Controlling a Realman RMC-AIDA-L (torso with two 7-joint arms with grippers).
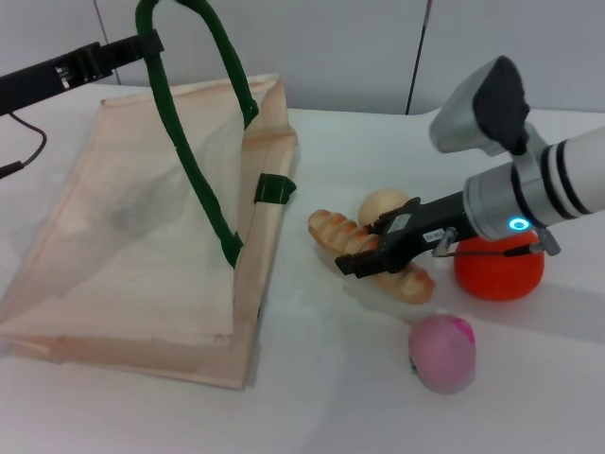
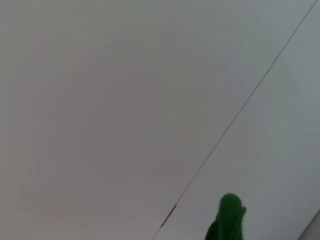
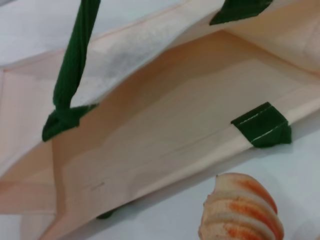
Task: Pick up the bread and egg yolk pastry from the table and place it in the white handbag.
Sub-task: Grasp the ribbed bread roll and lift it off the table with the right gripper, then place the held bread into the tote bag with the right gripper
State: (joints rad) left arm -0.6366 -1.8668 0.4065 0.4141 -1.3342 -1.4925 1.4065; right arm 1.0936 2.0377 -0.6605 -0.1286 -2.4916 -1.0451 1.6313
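Neither item was in the white handbag (image 1: 142, 246), which lay on the desk's left half with its mouth held up by the left gripper (image 1: 151, 45), clamped on a green handle (image 1: 184, 151). I had the right gripper (image 1: 364, 253), fingers apart, straddling the bread (image 1: 411, 282) mid-desk, apparently not yet lifted. The egg yolk pastry (image 1: 383, 205) sat just behind it, untouched, so both transfers remained.

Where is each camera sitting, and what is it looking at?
Head view: up on the robot's head, looking down at the cream cloth tote, striped loaf, both arms.
Left wrist view: on the raised left arm, facing a blank wall; no fingers show.
Right wrist view: on the right arm, looking into the tote's opening; no fingers show.
Shared: the dark green rope handle.
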